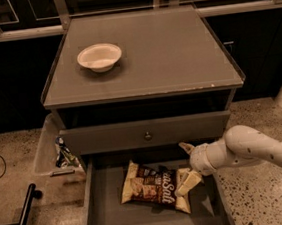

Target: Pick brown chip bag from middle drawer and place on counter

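Note:
The brown chip bag lies flat on the floor of the open middle drawer, white lettering facing up. My gripper reaches in from the right on a white arm and sits at the bag's right end. One finger is over the bag's right edge and the other points up toward the drawer front above. The fingers are spread apart, holding nothing. The counter is the grey cabinet top above.
A white bowl stands on the counter's left side. A closed drawer front with a round knob sits above the open drawer. A clear bin with a colourful wrapper stands left of the cabinet. A black bar lies on the floor.

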### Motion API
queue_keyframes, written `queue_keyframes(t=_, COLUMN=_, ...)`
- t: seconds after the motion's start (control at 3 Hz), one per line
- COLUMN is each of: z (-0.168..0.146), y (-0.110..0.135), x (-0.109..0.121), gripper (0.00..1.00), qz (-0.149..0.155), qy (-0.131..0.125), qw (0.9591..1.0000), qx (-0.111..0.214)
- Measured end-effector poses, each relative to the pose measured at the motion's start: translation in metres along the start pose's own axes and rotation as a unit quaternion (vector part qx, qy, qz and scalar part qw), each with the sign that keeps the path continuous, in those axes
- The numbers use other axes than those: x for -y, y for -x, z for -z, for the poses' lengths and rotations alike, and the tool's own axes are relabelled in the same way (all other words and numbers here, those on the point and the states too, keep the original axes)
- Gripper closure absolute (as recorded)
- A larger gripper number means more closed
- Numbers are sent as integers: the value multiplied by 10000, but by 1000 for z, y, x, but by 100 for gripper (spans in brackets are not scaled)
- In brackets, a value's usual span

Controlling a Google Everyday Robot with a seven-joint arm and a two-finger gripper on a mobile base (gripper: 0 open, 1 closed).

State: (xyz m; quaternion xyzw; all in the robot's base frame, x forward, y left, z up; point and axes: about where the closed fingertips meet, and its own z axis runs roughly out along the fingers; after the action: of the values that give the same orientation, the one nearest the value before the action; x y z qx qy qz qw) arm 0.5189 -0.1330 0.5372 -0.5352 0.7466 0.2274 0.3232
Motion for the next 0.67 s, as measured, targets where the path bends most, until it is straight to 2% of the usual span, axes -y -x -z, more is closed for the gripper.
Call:
queue_keyframes(t=0.33, z=-1, y=3, x=-1, gripper=0, qz=101, qy=-101, qw=9998, qx=-104)
queue_keyframes(t=0.67, z=-28, y=-7, x=-13, gripper=0, qz=233, qy=-221, qw=9991, qx=-270)
